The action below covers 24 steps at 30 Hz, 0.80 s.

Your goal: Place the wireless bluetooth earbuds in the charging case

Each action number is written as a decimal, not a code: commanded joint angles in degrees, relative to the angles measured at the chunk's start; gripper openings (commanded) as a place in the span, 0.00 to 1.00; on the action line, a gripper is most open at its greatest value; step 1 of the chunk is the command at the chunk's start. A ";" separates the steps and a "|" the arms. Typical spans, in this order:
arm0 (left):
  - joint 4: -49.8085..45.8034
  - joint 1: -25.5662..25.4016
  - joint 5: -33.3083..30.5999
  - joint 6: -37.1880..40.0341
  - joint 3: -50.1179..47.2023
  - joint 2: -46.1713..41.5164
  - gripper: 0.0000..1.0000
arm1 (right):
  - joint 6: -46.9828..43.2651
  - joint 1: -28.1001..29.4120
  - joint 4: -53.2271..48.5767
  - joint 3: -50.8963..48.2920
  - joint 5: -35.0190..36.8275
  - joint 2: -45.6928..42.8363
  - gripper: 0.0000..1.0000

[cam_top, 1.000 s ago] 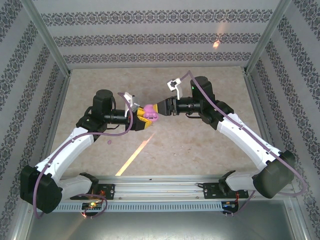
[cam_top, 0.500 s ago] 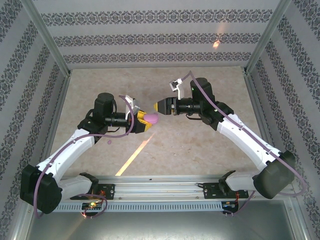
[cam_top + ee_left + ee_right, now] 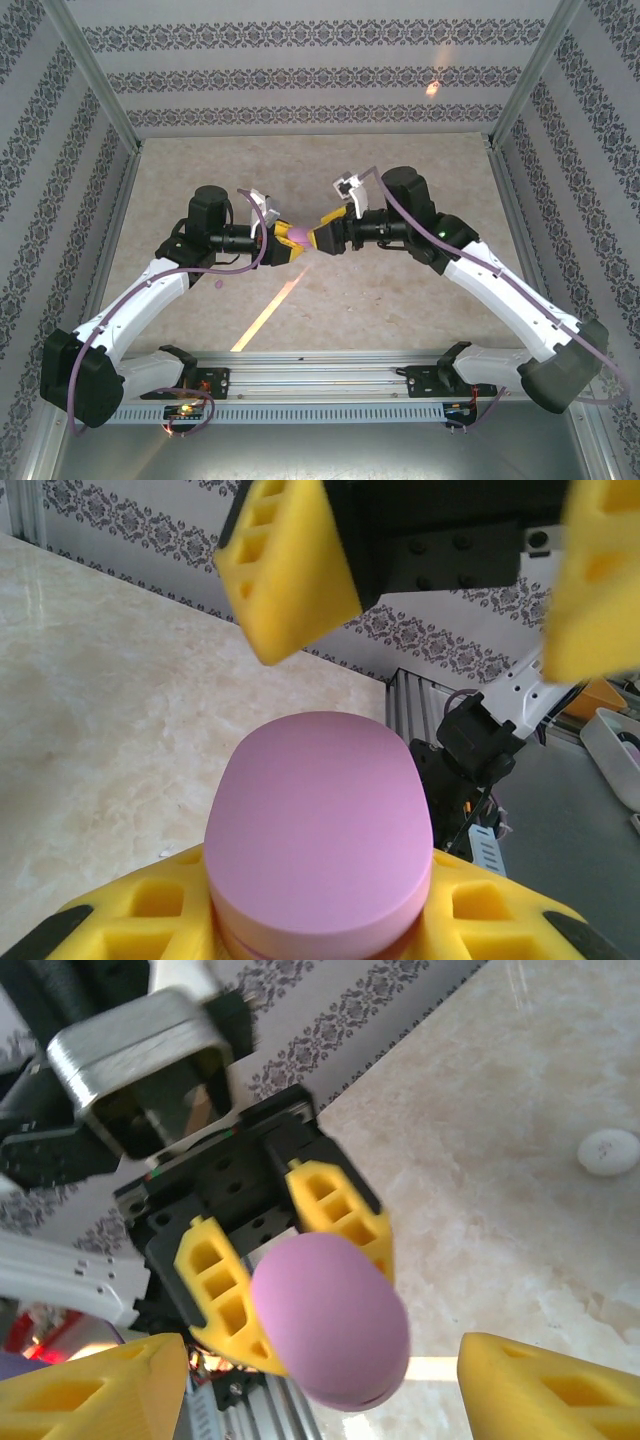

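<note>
Above the middle of the marbled worktop (image 3: 400, 300), the two arms meet tip to tip. The left end effector (image 3: 288, 242) pinches the charging case (image 3: 298, 236) between its yellow fingers (image 3: 140, 915), holding it clear of the surface. In the left wrist view the pink oval case stands up out of that grip with its broad smooth face toward the camera. Its lower part is seated between the two pads, and a thin seam shows near the bottom edge, so the lid looks closed. The right end effector (image 3: 316, 238) faces it from the opposite side with its fingers spread wide. In the right wrist view its two yellow fingertips (image 3: 90, 1390) sit at the bottom corners, far apart, with the rounded end of the case between and beyond them and no contact visible. From the left wrist camera the same spread fingers hang above and past the case, one to each side. A small white round object (image 3: 608, 1150) lies on the worktop, well apart from both arms.
</note>
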 commanded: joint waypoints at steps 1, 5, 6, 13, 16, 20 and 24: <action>1.48 -0.35 2.43 -1.32 0.55 -0.14 0.08 | -9.67 1.35 -2.20 -0.60 3.89 -0.88 0.73; 0.56 -0.33 2.98 -1.11 0.74 -0.19 0.09 | -13.07 2.03 -3.97 0.69 4.73 0.68 0.72; 0.41 -0.32 3.09 -1.10 0.79 -0.25 0.09 | -13.47 2.09 -4.46 1.22 4.82 1.23 0.72; -0.80 -0.32 3.44 -0.75 1.10 -0.46 0.09 | -16.09 2.37 -6.22 3.96 4.30 4.37 0.72; -1.13 -0.35 3.53 -0.60 1.30 -0.44 0.08 | -16.11 2.38 -6.12 4.36 5.47 4.85 0.71; -1.18 -0.34 3.79 -0.57 1.48 -0.28 0.09 | -15.49 2.16 -5.86 5.15 7.53 5.36 0.68; -1.49 -0.37 4.01 -0.62 1.81 -0.20 0.09 | -13.03 0.88 -4.88 5.71 8.54 5.96 0.63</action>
